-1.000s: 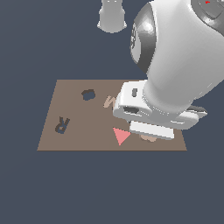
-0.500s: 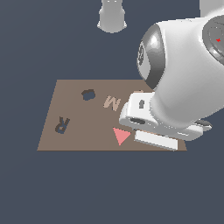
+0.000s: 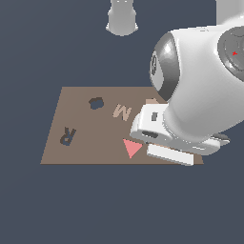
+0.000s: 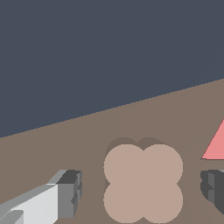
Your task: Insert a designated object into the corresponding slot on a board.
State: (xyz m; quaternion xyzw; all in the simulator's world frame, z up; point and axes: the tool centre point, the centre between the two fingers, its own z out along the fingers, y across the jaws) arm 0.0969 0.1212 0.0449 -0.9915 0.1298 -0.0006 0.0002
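Note:
In the wrist view the tan four-lobed clover piece (image 4: 143,183) lies flat on the brown board (image 4: 87,131). My gripper (image 4: 141,189) is open and straddles it, with one fingertip (image 4: 69,192) and the other (image 4: 213,186) on opposite sides, both clear of the piece. In the exterior view the white arm and hand (image 3: 159,128) hide the fingers and the clover piece. The dark flower-shaped slot (image 3: 96,103) is on the board (image 3: 76,153), to the exterior view's left of the hand.
A tan letter M (image 3: 122,112) lies between the slot and the hand. A dark R-shaped cut-out (image 3: 68,136) is near the board's left edge. A red triangle (image 3: 131,147) (image 4: 216,146) sits beside the hand. A tan corner (image 3: 151,101) shows behind the hand.
The arm has shifted toward the exterior view's right, uncovering the tan letter M. The pieces on the board have not moved.

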